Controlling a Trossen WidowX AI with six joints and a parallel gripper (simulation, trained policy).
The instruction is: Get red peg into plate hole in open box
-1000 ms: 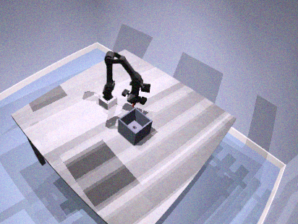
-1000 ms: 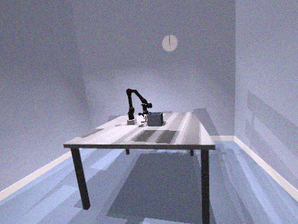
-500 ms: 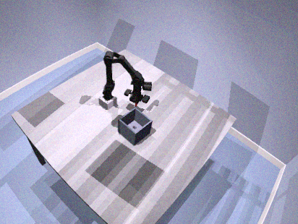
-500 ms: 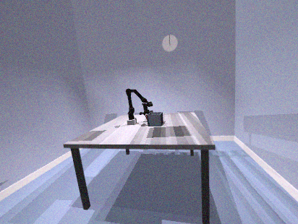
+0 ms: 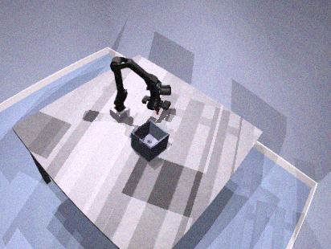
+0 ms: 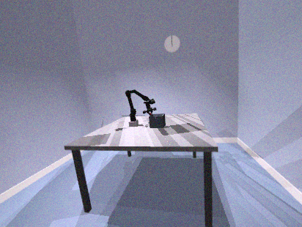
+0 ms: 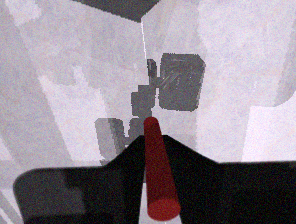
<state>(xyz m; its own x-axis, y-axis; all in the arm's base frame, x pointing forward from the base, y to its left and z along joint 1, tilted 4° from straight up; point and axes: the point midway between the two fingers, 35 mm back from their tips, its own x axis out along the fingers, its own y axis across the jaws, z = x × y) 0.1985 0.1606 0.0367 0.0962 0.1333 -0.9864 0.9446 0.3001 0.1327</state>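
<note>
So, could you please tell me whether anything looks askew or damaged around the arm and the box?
Nothing stands out: the red peg is gripped between the fingers, and the box looks upright and intact.

We see one black robot arm (image 5: 138, 71) (image 6: 141, 94) standing on a pale base (image 5: 113, 116) (image 6: 130, 124) on the table (image 5: 96, 161) (image 6: 141, 148); its lower section rises nearly upright to a high elbow, then the forearm slopes down and outward; the wrist (image 5: 153, 87) (image 6: 149, 101) bends so that the claw (image 5: 157, 110) (image 6: 149, 113) (image 7: 153, 140) points downward; in the wrist view, two dark, angular fingers come in from left and right; they are closed on the red peg, one on each side.
</note>
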